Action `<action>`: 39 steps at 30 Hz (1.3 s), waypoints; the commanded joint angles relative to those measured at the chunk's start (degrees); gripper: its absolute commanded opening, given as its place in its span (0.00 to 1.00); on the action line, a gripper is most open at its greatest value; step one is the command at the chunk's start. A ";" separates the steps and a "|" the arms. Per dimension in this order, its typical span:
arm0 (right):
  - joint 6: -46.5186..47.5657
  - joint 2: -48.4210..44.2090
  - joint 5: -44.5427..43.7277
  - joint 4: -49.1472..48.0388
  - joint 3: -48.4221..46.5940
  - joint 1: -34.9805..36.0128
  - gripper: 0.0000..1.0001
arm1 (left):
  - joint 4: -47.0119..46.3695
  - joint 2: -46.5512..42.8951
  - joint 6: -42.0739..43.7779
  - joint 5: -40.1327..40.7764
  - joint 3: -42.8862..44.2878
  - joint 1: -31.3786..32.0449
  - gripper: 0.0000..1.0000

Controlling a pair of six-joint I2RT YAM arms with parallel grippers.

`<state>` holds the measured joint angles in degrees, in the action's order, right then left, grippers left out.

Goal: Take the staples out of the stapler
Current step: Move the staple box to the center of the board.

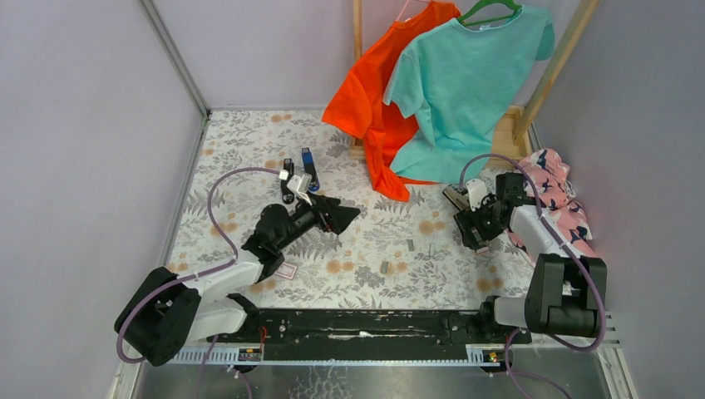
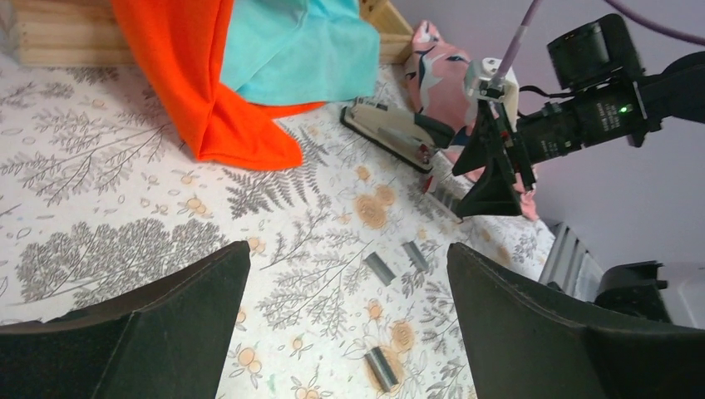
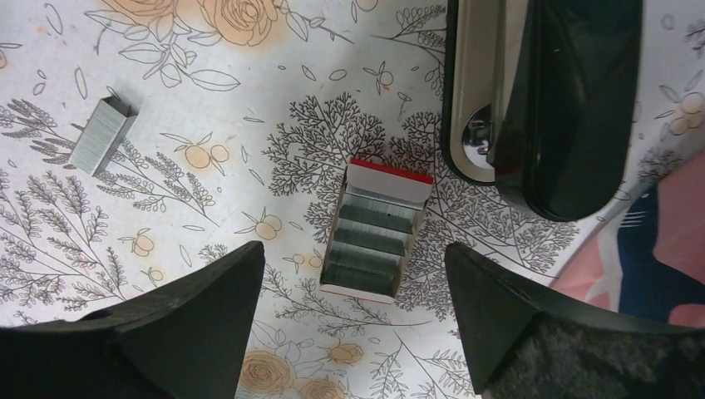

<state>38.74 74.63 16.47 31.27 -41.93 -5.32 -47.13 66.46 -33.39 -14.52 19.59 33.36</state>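
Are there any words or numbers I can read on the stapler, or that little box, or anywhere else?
No text can be read anywhere in these pictures.
stapler: plain black and silver, no label showing.
small red-edged box: no print shows on it.
red-and-white card by the left arm: too small to tell if it has words.

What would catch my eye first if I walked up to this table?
Probably the bright orange shirt and teal shirt hanging at the far side of the flowery table. Then the black left arm and right arm, extended over it from the near edge. Short silvery staples lie scattered between them, with a black stapler near the right gripper.
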 commanded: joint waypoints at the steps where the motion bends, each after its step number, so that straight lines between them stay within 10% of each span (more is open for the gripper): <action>1: -0.52 2.33 -1.21 0.81 -2.39 -0.30 0.85 | 3.50 1.15 3.42 2.12 0.99 0.21 0.96; 39: -2.61 12.77 -6.89 -1.97 -3.85 3.37 0.63 | -0.23 -6.44 3.65 -1.32 -3.20 0.21 0.96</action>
<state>36.14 85.67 10.92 29.56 -44.49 -4.25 -44.99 61.45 -31.40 -17.02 17.10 33.39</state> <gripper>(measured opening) 0.633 0.958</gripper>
